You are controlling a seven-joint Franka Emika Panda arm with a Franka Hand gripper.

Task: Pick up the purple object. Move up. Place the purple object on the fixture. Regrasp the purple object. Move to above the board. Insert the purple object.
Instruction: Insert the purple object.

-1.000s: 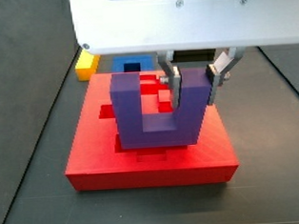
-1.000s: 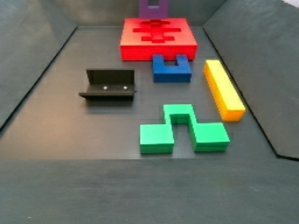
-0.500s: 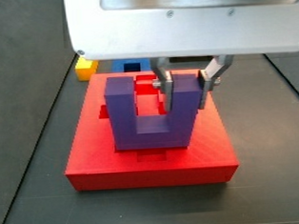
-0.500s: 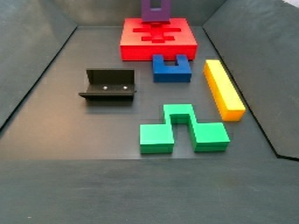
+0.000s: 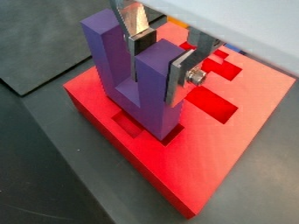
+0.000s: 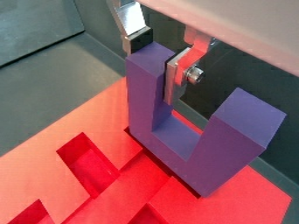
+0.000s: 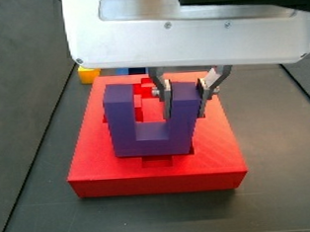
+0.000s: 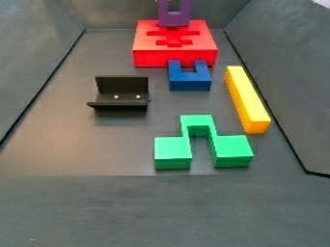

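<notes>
From my station I see the gripper (image 7: 183, 94) low over the board (image 7: 94, 161), its silver fingers (image 5: 184, 72) clamped on one prong of the purple object (image 7: 148, 128). The U-shaped piece stands upright, prongs pointing up, with its base over the board's dark recessed pattern; in a wrist view its base (image 5: 146, 109) looks still above a recess of the board (image 5: 233, 140), though I cannot tell how high it sits. In a wrist view the gripper (image 6: 158, 61) has a pad on each side of the gripped prong, while the free prong of the purple object (image 6: 193, 140) rises beside it, and the red board (image 6: 70, 188) shows open cross-shaped pockets next to the base. In a side view the purple object (image 8: 172, 12) stands at the far end of the board (image 8: 149, 43). Just in front of the board lies a blue notched block (image 8: 190, 74), with a long yellow bar (image 8: 246, 96) to its side. The fixture (image 8: 120, 95) stands empty, well apart from the board, and a green block (image 8: 202, 142) lies nearer the camera on the dark floor (image 8: 77, 203).
</notes>
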